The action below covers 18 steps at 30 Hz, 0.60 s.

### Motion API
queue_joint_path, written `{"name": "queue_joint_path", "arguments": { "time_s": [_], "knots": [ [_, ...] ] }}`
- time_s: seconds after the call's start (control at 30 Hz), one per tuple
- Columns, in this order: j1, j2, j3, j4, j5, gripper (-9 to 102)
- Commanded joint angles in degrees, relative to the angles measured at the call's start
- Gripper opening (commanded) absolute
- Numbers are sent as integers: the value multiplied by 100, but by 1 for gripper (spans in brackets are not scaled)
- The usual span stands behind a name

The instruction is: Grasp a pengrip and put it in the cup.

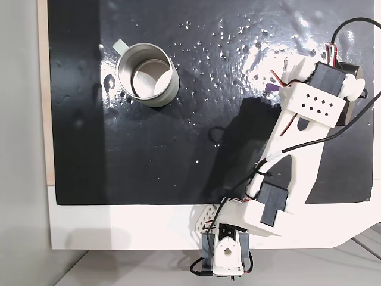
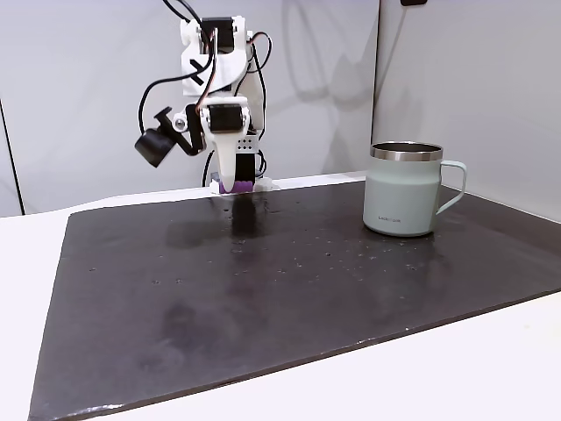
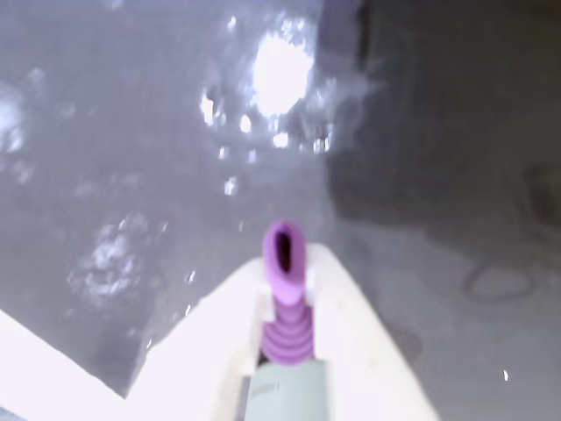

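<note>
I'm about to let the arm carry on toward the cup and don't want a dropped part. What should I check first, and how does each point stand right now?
1. Pengrip held between the fingers: ok, the gripper is shut on it in the wrist view.
2. Pengrip lifted off the black mat: cannot tell.
3. Cup upright, mouth open: ok.
4. Cup interior free: ok, only the pale bottom shows.
5. Mat between gripper and cup free of objects: ok.
6. Grip firm enough for travel: cannot tell.
</note>
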Motion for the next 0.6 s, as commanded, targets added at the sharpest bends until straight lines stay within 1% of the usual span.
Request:
{"name": "queue_joint_path", "arguments": {
  "time_s": [0.0,0.27,0.57],
  "knots": [
    [97,448,-1081,712,132,0],
    [18,1617,-1046,765,185,0],
    [-1081,1811,-1134,765,606,0]
  ]
}}
